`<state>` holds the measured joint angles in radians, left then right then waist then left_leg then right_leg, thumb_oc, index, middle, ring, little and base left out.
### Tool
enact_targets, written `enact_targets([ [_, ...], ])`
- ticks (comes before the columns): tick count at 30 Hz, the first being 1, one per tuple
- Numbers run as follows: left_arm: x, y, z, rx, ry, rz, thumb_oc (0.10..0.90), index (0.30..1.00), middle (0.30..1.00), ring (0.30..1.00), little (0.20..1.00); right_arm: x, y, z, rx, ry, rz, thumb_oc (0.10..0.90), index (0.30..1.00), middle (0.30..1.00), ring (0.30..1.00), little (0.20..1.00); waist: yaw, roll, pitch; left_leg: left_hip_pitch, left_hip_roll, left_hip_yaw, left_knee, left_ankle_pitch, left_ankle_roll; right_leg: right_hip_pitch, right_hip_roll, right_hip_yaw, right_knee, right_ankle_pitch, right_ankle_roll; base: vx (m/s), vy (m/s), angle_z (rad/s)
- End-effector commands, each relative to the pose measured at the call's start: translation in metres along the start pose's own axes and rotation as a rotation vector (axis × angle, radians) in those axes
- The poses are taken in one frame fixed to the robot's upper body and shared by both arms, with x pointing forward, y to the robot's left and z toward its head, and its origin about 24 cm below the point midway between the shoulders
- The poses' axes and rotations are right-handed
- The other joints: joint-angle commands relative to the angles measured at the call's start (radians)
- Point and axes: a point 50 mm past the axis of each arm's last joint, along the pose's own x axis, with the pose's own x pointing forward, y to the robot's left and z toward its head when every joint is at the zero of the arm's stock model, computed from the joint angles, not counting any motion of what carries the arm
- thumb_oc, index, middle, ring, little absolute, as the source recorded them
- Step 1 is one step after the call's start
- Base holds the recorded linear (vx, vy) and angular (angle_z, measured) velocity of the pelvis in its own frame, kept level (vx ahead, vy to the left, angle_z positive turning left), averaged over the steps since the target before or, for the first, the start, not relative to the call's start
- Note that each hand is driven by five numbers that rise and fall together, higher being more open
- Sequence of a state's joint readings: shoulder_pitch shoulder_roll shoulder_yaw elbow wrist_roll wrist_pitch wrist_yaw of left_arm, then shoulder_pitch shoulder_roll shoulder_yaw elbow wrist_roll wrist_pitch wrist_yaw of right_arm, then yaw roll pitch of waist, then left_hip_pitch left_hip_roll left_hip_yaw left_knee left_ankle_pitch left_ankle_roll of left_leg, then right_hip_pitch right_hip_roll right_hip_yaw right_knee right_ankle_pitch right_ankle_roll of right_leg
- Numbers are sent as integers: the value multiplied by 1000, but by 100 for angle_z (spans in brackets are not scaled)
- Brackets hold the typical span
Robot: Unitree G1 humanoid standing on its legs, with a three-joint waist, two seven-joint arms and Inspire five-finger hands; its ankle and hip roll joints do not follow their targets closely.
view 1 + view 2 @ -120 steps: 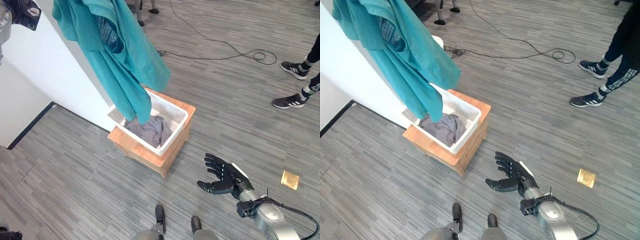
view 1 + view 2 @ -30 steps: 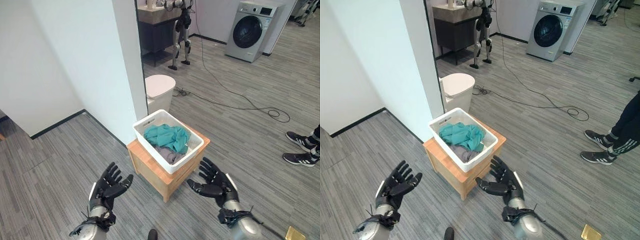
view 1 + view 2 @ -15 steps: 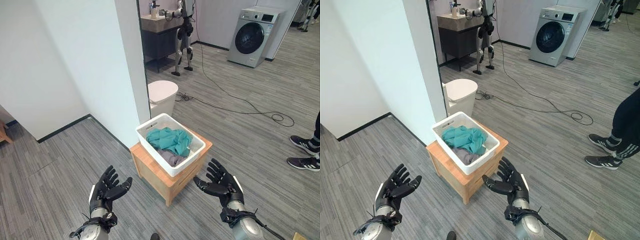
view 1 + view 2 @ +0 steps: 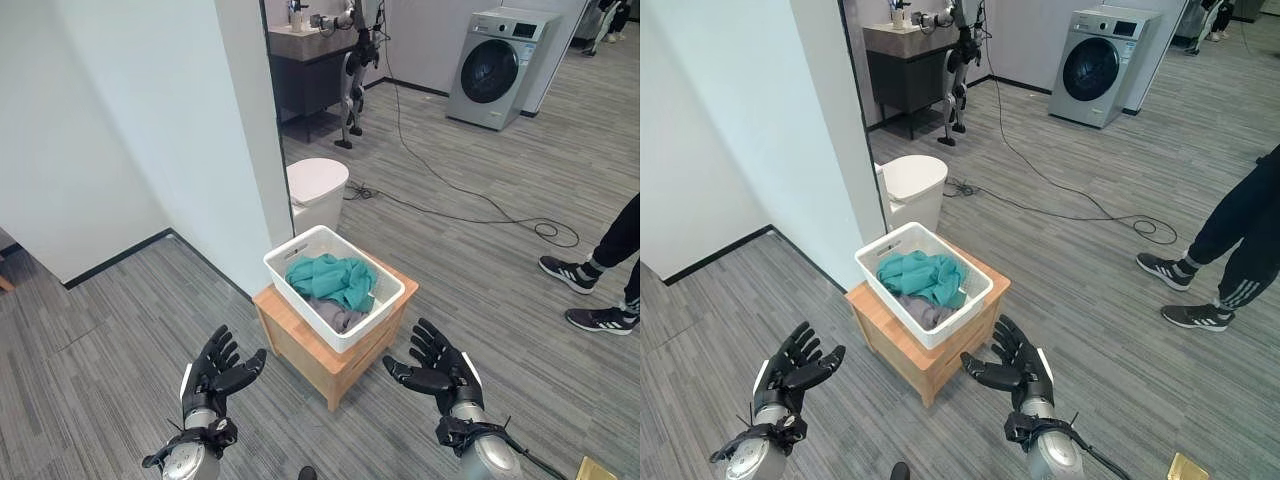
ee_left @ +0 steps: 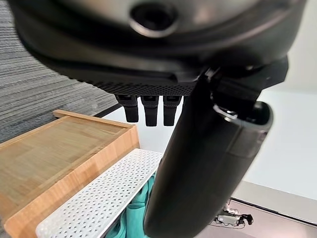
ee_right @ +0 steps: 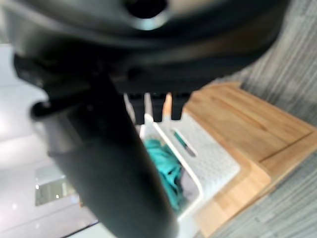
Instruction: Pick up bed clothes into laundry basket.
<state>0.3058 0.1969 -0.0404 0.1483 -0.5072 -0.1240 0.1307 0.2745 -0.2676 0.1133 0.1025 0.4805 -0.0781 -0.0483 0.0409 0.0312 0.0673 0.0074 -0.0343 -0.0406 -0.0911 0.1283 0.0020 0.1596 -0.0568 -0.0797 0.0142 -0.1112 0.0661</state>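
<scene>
A white laundry basket (image 4: pixel 290 257) stands on a low wooden table (image 4: pixel 290 335). Inside it lie a teal cloth (image 4: pixel 333 278) and a grey cloth (image 4: pixel 338 315) partly under the teal one. My left hand (image 4: pixel 214 375) hovers low at the table's front left, open, holding nothing. My right hand (image 4: pixel 440 372) hovers at the table's front right, open with fingers spread, also holding nothing. The left wrist view looks past straight fingers (image 5: pixel 148 106) at the basket's perforated wall (image 5: pixel 99 201). Teal cloth (image 6: pixel 168 171) shows in the basket in the right wrist view.
A white wall corner (image 4: pixel 250 150) rises just behind the table. A white toilet stands beyond it. A person's legs and shoes (image 4: pixel 590 280) are at the far right. Farther back are a cable (image 4: pixel 470 200) on the floor, a washing machine (image 4: pixel 495 65), a dark cabinet and another robot.
Four seconds ago the teal cloth hung over the basket; it now lies inside. Since half a second ago both hands stay open and low, and the person has stepped further into view.
</scene>
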Motion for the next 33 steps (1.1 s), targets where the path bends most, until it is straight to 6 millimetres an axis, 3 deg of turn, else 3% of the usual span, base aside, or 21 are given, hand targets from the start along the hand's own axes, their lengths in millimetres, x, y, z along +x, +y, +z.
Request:
enact_targets([
  [1, 17, -11, 57, 54, -277, -72, 800, 900, 900, 900, 900, 12, 20, 61, -12, -317, 97, 800, 900, 900, 900, 900, 14, -38, -37, 1, 39, 1, 17, -80, -17, -47, -51, -1, -9, 22, 41, 0, 0, 0],
  [33, 19, -17, 54, 65, -257, -103, 800, 900, 900, 900, 900, 12, 19, 56, -39, -294, 99, 800, 900, 900, 900, 900, 9, -36, -28, -3, 38, -7, 14, -86, -14, -58, -52, 10, -3, 22, 41, 0, 0, 0],
])
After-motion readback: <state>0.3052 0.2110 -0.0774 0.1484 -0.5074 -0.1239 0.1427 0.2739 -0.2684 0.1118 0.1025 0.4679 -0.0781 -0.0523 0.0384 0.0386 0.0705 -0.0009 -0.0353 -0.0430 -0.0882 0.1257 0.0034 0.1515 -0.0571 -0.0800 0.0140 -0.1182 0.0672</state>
